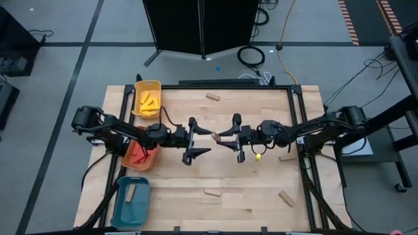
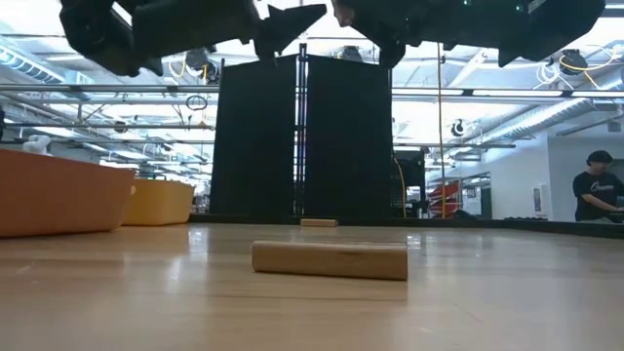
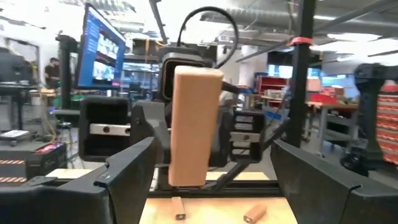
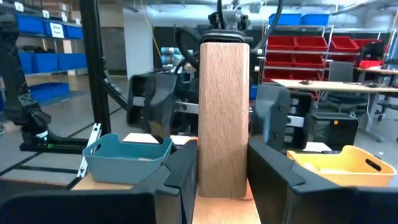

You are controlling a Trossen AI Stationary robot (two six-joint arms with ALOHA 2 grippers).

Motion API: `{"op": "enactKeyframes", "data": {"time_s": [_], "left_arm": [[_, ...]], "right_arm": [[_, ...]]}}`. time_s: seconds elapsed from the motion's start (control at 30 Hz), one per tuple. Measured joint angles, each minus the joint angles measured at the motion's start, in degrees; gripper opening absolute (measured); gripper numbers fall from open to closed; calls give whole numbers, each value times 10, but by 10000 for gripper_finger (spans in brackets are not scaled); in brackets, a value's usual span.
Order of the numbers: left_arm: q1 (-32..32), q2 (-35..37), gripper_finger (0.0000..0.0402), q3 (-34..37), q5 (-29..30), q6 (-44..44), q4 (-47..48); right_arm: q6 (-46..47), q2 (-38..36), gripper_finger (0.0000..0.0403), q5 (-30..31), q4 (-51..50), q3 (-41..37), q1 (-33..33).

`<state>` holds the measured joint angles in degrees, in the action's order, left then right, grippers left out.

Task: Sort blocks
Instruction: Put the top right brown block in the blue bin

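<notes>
The long tan block of plain wood (image 4: pixel 224 118) in the middle of the frame looks smooth, with fine lines of grain and no shine. The big table of pale wooden planks (image 1: pixel 215 163) is smooth and a little shiny. The yellow plastic tray (image 1: pixel 147 97) at upper left, the orange plastic tray (image 1: pixel 140 157) at left and the teal plastic tray (image 1: pixel 130 202) at lower left all look smooth. The black fingers (image 3: pixel 118 180) look like matt plastic.

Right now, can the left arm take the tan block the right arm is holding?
Probably yes: the left tool is open, facing the tan block in the right tool, nothing between.
</notes>
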<state>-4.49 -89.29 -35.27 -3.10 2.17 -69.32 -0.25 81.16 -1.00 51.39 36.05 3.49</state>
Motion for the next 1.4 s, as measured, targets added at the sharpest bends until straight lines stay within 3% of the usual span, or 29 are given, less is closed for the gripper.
{"op": "enactKeyframes", "data": {"time_s": [0.33,0.57,1.1,1.23,1.4], "left_arm": [[0,-45,313,-63,57,-44,26],[0,-45,305,-69,59,-47,19],[-1,-45,115,-68,43,-59,26],[0,-45,102,-68,39,-61,27],[0,-34,101,-68,37,-64,46]], "right_arm": [[0,6,109,10,-5,0,1],[0,6,109,13,-4,0,0],[10,6,110,20,-8,0,-1],[-2,6,121,32,-8,0,-1],[-4,3,170,42,-14,0,-2]]}}
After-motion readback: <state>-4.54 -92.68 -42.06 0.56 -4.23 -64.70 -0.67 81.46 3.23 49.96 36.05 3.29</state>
